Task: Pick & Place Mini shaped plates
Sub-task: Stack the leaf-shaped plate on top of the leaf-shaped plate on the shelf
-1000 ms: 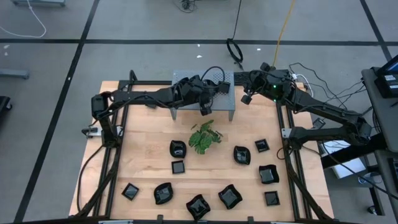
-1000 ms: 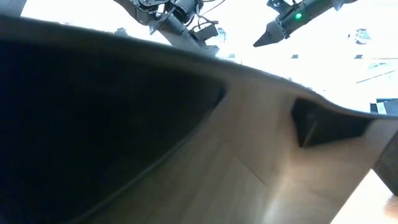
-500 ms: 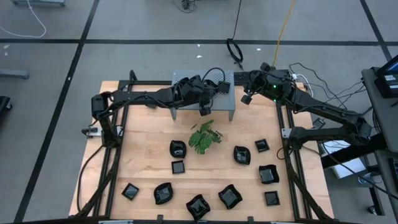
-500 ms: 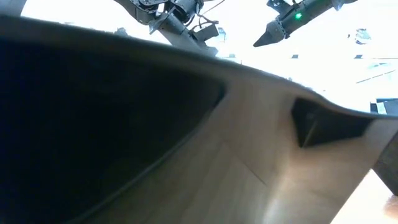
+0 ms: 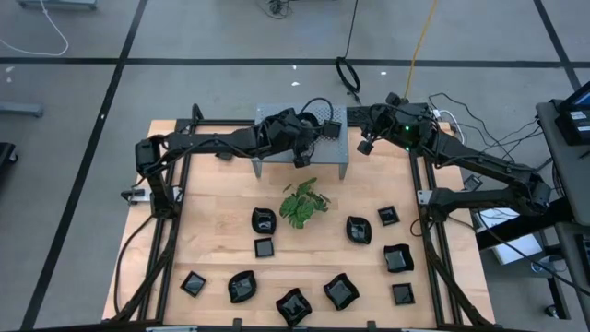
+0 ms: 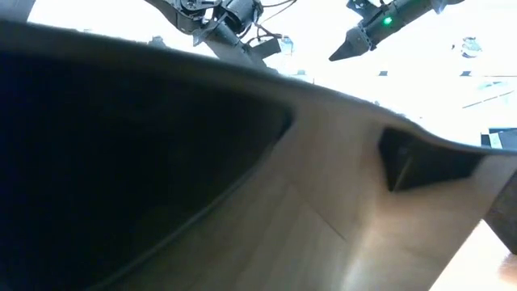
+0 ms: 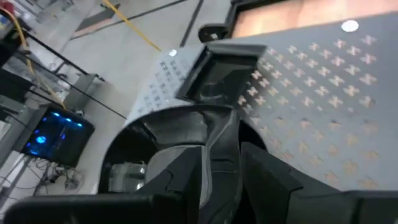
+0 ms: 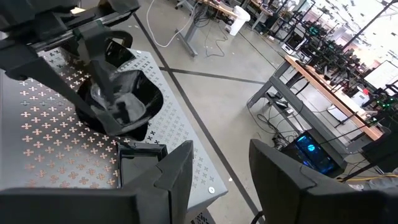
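My left gripper (image 5: 300, 157) reaches over the grey perforated stand (image 5: 334, 138) at the table's far edge and is opening around a glossy black mini plate (image 8: 134, 102). A square black plate (image 7: 224, 78) rests flat on the stand's top beside it. My right gripper (image 5: 366, 145) hovers open near the stand's right end and touches nothing. Several more black plates lie on the wooden table, among them a rounded one (image 5: 264, 220) and a wavy one (image 5: 340, 291). The low view is mostly blocked by a dark plate (image 6: 121, 162) close to the camera. My left gripper has the black plate's rim (image 7: 214, 134) loosely between the two fingers (image 8: 102, 71), coming in at a slant, more sideways than down. The plate sits tilted between the fingers, at the stand's top. Whether its lower edge touches the stand cannot be told.
A green leafy plant (image 5: 302, 203) lies on the table just in front of the stand. Black frame rails (image 5: 175, 212) run along the table's left and right sides. Bare wood (image 5: 212, 231) shows left of the plant.
My left gripper has edged slightly toward the table's far edge over the stand. The right arm has kept still.
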{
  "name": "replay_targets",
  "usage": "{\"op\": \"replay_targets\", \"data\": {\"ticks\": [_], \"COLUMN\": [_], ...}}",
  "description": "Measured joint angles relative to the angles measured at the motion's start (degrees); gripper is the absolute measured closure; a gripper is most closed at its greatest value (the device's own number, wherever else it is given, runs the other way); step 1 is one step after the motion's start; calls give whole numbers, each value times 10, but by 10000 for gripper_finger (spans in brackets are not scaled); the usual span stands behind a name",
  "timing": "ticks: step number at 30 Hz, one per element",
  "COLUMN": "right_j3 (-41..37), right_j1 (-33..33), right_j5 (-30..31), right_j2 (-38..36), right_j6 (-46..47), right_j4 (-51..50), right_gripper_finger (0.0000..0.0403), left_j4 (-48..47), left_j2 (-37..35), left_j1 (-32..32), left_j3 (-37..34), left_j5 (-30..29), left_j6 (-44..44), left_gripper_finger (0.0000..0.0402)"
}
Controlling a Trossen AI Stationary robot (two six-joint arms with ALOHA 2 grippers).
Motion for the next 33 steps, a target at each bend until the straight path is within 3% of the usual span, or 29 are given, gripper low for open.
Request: {"op": "replay_targets", "data": {"ticks": [21, 33], "right_j3": [0, 0], "right_j1": [0, 0], "right_j5": [0, 0], "right_j2": [0, 0], "right_j6": [14, 15], "right_j4": [0, 0], "right_gripper_finger": [259, 259], "left_j4": [-9, -4], "left_j2": [0, 0], "left_j1": [-5, -4], "left_j3": [0, 0], "left_j5": [26, -5], "left_j6": [18, 18], "left_gripper_finger": [284, 284]}}
